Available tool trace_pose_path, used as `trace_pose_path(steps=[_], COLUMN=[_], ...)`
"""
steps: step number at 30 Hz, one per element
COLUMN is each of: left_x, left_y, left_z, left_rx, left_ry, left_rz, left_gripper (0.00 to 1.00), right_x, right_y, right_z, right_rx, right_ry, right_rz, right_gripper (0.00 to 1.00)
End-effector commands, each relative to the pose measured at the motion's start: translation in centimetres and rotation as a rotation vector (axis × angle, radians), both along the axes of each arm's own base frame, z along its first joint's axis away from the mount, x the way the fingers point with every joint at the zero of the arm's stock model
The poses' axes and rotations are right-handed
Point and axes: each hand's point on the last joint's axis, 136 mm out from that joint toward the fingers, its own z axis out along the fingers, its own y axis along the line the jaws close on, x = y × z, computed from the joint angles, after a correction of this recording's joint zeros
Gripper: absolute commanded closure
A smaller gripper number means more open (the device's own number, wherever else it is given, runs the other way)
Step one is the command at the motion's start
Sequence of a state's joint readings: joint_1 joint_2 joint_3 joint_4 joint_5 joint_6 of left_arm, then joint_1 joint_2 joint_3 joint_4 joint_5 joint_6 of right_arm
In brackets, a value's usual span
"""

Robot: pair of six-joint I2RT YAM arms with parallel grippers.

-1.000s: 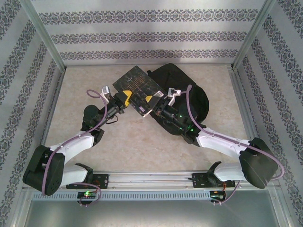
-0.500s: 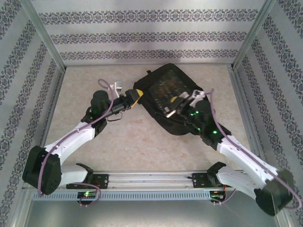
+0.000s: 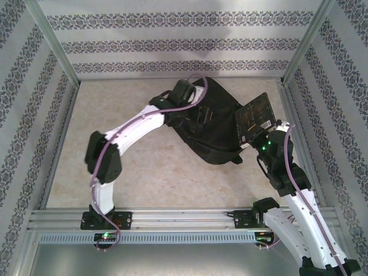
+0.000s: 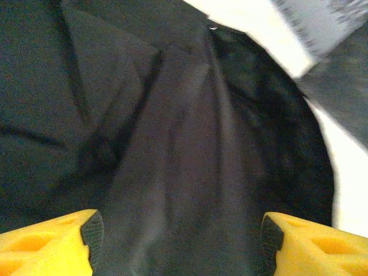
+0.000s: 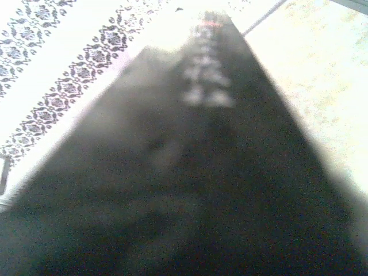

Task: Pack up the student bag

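The bag [image 3: 215, 135], centre frame, looks soft, floppy; I'd pinch its rim. Left claw [image 4: 181, 231] spread; right claw [image 3: 256, 138] grasps book [image 3: 255, 117].

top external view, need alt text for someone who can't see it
A large black student bag lies on a beige table between two white robot arms. The left gripper is open over the bag, while the right gripper holds a dark book up at the bag's right side.
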State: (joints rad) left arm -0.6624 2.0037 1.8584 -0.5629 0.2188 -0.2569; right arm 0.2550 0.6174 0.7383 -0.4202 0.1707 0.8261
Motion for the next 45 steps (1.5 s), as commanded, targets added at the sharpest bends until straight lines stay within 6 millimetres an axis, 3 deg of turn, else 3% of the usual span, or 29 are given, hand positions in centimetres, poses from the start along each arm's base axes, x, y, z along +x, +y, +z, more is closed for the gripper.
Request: trace_pose_path(steps=[1,9,13,15,17,22,23,30,37,41,45], left_x=[0.0,2.0,2.9,3.6,4.4,5.3,5.2,4.5,3.3,2.3,0.7], left_y=[1.5,-1.5,-1.9,-1.5,-0.8,0.6,0.7,2.9,8.6,11.2,12.0], left_z=[-2.9,-6.0,-7.4,-7.9,-8.0,-6.8,-6.6,-2.3,2.5,3.9,4.4], left_rx=[0.365,0.378,0.403,0.440,0.481,0.531,0.528,0.327,-0.113,-0.291,-0.389], left_ry=[-0.050,-0.014,-0.020,-0.040,-0.070,-0.125,-0.126,-0.108,0.022,0.085,0.131], left_rz=[-0.073,-0.108,-0.098,-0.069,-0.036,0.012,0.012,0.102,0.279,0.331,0.327], left_gripper=[0.24,0.24,0.26,0.34,0.49,0.98,1.00,1.00,1.00,1.00,1.00], right_x=[0.0,0.4,0.8,0.9,1.0,1.0,0.9,0.7,0.8,1.2,1.7], right_y=[0.0,-0.2,-0.2,-0.1,0.0,0.1,0.1,0.5,1.6,3.0,5.4], right_z=[2.6,0.6,0.1,0.1,0.1,0.4,0.5,1.6,2.5,1.8,0.4], right_rx=[0.006,0.053,0.065,0.071,0.076,0.070,0.068,0.056,0.041,0.078,0.173], right_ry=[-0.082,-0.042,-0.027,-0.028,-0.028,-0.031,-0.034,-0.056,-0.069,-0.034,0.014], right_rz=[0.024,0.037,0.038,0.040,0.045,0.053,0.054,0.088,0.162,0.228,0.338], right_gripper=[1.00,1.00,1.00,1.00,1.00,1.00,1.00,1.00,1.00,1.00,1.00])
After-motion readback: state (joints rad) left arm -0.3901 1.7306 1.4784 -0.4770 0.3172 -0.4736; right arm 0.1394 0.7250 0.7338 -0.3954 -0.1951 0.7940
